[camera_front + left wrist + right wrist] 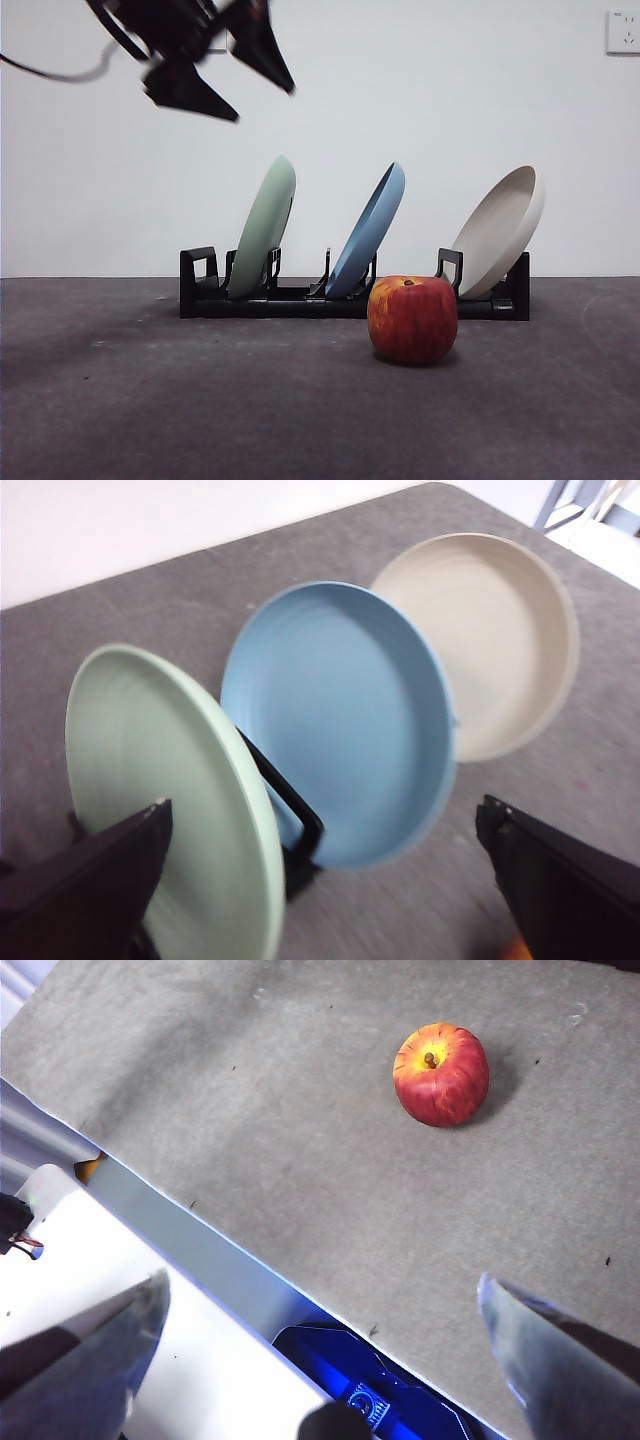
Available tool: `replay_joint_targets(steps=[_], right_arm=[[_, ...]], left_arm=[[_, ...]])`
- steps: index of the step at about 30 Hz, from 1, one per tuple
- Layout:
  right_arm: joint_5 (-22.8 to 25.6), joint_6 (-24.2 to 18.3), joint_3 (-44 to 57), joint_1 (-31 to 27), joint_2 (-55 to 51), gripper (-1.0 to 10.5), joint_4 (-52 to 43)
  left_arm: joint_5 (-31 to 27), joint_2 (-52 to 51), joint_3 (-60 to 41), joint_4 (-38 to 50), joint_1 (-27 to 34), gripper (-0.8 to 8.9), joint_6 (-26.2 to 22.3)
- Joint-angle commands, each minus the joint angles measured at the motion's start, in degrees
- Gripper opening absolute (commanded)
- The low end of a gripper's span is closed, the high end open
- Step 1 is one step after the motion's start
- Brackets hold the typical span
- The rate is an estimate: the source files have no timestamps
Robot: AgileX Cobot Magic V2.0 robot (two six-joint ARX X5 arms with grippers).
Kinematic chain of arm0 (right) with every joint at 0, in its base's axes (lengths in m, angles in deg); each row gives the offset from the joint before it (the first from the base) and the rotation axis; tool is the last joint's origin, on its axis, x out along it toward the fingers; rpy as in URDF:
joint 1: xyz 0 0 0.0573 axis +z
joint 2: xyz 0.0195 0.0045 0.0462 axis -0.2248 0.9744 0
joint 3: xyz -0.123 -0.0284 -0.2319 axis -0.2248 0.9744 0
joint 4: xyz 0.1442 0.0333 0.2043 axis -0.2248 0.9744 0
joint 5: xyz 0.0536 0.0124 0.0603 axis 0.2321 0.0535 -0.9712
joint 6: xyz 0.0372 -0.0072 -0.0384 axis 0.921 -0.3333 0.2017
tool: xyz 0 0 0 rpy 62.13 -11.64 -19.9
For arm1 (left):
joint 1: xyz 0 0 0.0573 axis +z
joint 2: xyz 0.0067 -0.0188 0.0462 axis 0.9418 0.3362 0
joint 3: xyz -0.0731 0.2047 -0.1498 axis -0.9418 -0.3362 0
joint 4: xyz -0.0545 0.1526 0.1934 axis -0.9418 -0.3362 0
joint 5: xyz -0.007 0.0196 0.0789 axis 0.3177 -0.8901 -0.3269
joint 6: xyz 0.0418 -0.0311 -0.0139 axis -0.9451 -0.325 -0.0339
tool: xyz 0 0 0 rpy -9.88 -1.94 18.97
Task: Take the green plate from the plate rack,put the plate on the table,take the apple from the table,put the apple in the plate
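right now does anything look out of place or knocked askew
Nothing stands out. The green plate, blue plate and cream plate all lean the same way in the plate rack, and the apple sits whole and upright on the table.

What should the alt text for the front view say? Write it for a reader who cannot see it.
Three plates lean in a black plate rack on a dark grey table: the green plate, a blue plate and a cream-white plate. A red apple sits on the table in front of the rack. The open left hand hovers above the green plate.
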Motion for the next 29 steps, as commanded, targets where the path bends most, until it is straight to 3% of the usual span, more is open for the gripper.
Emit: replay_joint_targets(steps=[1, 12, 23, 26, 29], right_arm=[[0.0, 0.7, -0.1, 0.1, 0.0, 6.9, -0.1], [0.0, 0.9, -0.1, 0.1, 0.0, 6.9, 0.1], [-0.1, 0.9, -0.1, 0.1, 0.0, 6.9, 0.1], [-0.1, 0.9, -0.1, 0.1, 0.0, 6.9, 0.1], [-0.1, 0.9, -0.1, 0.1, 0.0, 6.9, 0.1]], left_arm=[[-1.1, 4.6, 1.6, 2.2, -0.4, 5.95, 0.0], [-2.1, 12.4, 2.3, 5.1, -0.9, 5.82, 0.2], [-2.4, 13.4, 2.3, 4.5, -1.4, 0.61, 0.2], [-2.2, 13.3, 2.3, 4.3, -1.4, -0.07, 0.2], [-2.0, 13.3, 2.3, 4.2, -1.4, -0.06, 0.4]])
